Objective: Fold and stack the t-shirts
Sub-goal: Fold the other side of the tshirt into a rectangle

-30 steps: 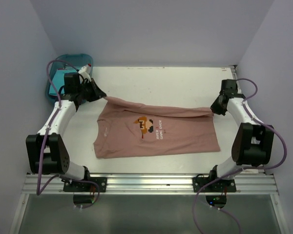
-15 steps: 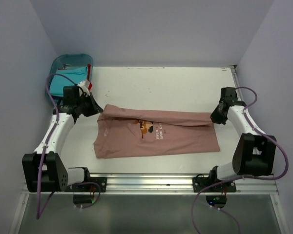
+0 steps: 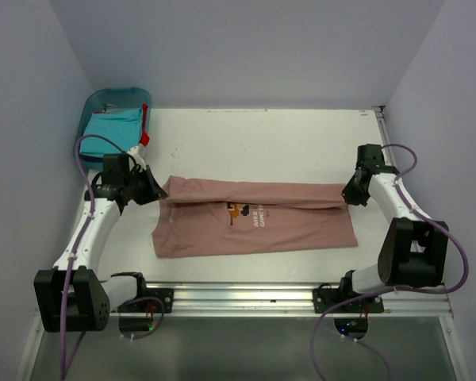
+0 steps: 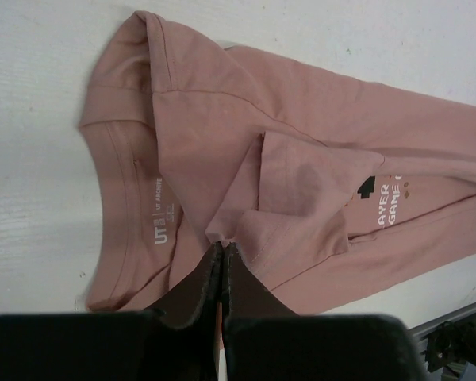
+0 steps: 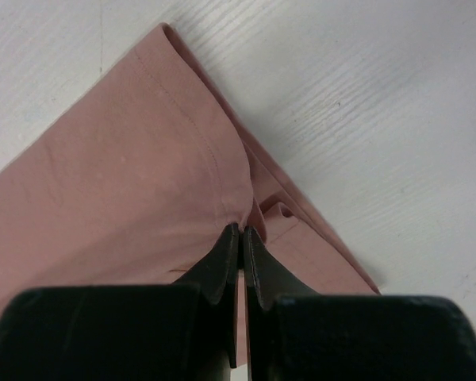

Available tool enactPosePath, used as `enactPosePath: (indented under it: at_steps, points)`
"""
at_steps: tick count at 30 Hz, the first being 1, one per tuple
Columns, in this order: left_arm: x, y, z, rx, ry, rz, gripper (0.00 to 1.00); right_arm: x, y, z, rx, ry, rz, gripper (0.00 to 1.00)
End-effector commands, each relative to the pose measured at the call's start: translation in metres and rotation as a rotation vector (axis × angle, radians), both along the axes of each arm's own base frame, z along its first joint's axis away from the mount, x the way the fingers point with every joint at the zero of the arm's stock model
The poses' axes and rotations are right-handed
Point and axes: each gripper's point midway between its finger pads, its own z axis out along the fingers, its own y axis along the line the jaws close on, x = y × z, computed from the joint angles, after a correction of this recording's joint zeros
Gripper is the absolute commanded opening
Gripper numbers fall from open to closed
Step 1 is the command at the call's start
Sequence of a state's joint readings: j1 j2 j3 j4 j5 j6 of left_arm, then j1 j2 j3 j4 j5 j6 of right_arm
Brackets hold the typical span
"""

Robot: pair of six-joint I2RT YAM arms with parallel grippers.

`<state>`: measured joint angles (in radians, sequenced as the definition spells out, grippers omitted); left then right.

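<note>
Pink t-shirt (image 3: pixel 258 230) hem nearer, in raised left claw (image 3: pixel 163 191) and right claw (image 3: pixel 345 194)

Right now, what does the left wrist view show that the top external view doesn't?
Only the left wrist: the collar's printed label and seam stitching. Only the top external: the blue bin holding a turquoise t-shirt, and the right jaws shut on the shirt's other end. Both: the pink t-shirt, partly folded over its chest print, with the left jaws shut on its cloth.

Left pincer (image 3: pixel 162 190), right pincer (image 3: pixel 346 193) drew pink tee (image 3: pixel 254 230) far edge nearer; print (image 3: pixel 250 213) seemingly half covered.
</note>
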<state>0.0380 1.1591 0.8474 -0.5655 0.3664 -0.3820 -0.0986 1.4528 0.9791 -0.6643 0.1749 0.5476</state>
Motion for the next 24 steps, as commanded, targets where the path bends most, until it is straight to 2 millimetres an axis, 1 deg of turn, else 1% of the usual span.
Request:
enactPosePath:
  at_steps: [1,6,7,13,17,24]
  points:
    - [-0.011,-0.002,0.001,-0.005,-0.002,-0.007,0.00,-0.005,-0.006,0.000,-0.036,0.012,-0.013,0.00]
    - [-0.021,-0.003,-0.007,-0.003,0.023,-0.013,0.00,-0.006,-0.005,-0.009,-0.031,0.032,-0.016,0.00]
    - [-0.023,-0.002,-0.011,-0.001,0.032,-0.010,0.00,-0.007,-0.006,-0.011,-0.034,0.036,-0.019,0.00]
    - [-0.024,-0.003,-0.013,0.004,0.034,-0.014,0.00,-0.001,-0.008,-0.013,-0.038,0.032,-0.030,0.00]
    - [-0.028,-0.002,-0.018,0.010,0.049,-0.022,0.00,-0.006,-0.008,-0.024,-0.038,0.060,-0.032,0.00]
    - [-0.042,0.000,-0.027,0.008,0.116,0.014,0.00,-0.010,-0.006,-0.023,-0.036,0.059,-0.028,0.00]
